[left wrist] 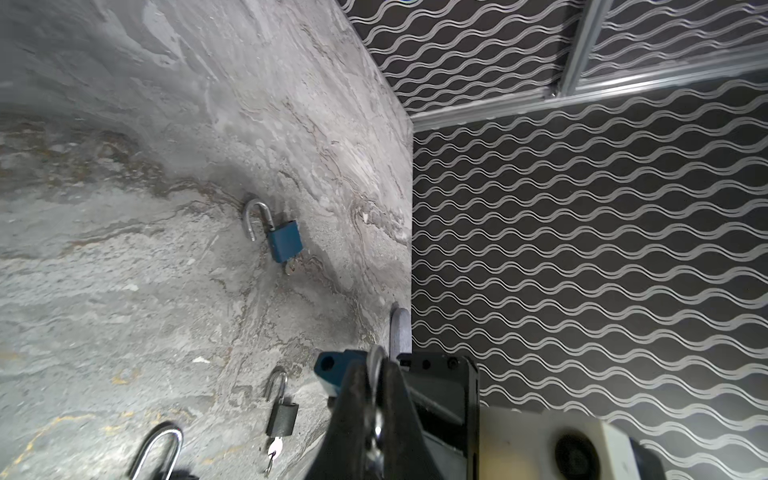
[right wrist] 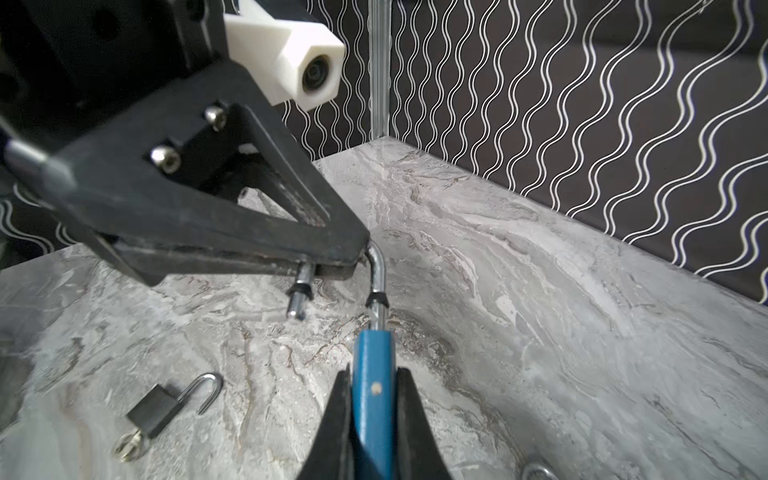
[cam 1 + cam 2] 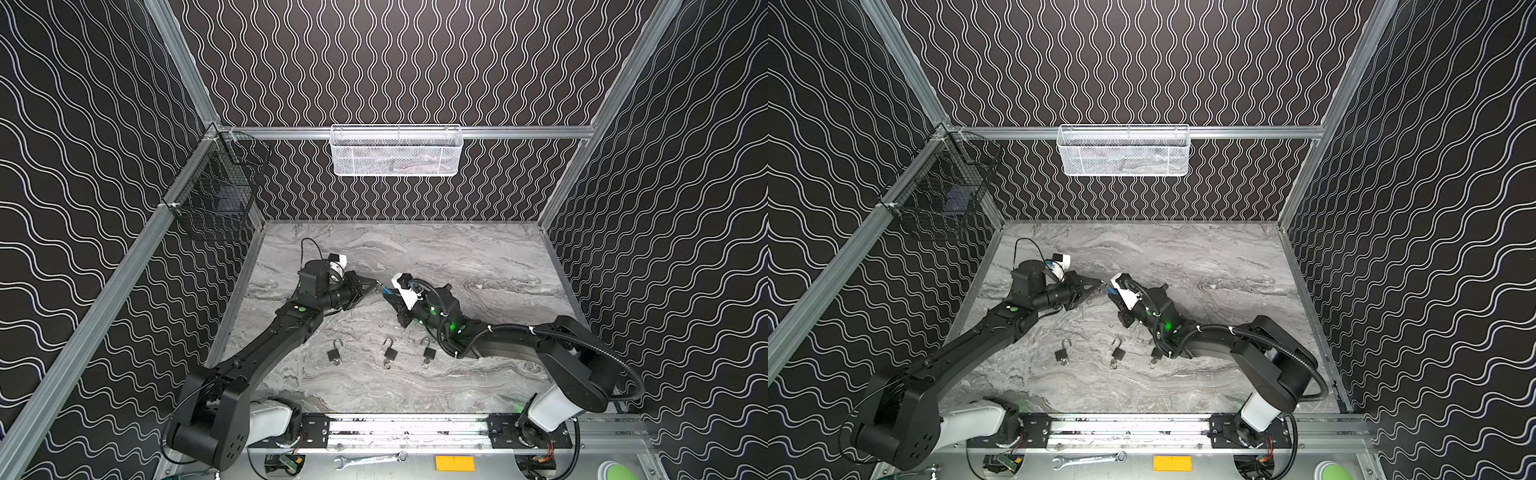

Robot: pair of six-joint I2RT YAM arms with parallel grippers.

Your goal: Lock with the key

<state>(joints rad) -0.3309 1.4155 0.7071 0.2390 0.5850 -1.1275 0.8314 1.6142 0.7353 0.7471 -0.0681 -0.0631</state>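
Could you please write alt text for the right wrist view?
The right gripper grips a blue padlock by its body while the left gripper clamps its open shackle above the marble table. A black padlock, also open, lies on it.

You have a grey marbled counter (image 3: pixel 478 257) boxed in by black walls (image 3: pixel 374 62) printed with white wavy lines and framed in aluminium rails (image 3: pixel 519 132). A white mesh basket (image 3: pixel 397 150) hangs from the back rail; what lies inside is too dim to tell. At the far left corner a black wire basket (image 3: pixel 216 187) hangs from the side rail, with a dark block in it. On the metal ledge in front of the counter you'll see a wrench (image 3: pixel 370 460), a yellow plate (image 3: pixel 455 463) near it, and a green round thing (image 3: pixel 619 473), cut off by the picture's edge.
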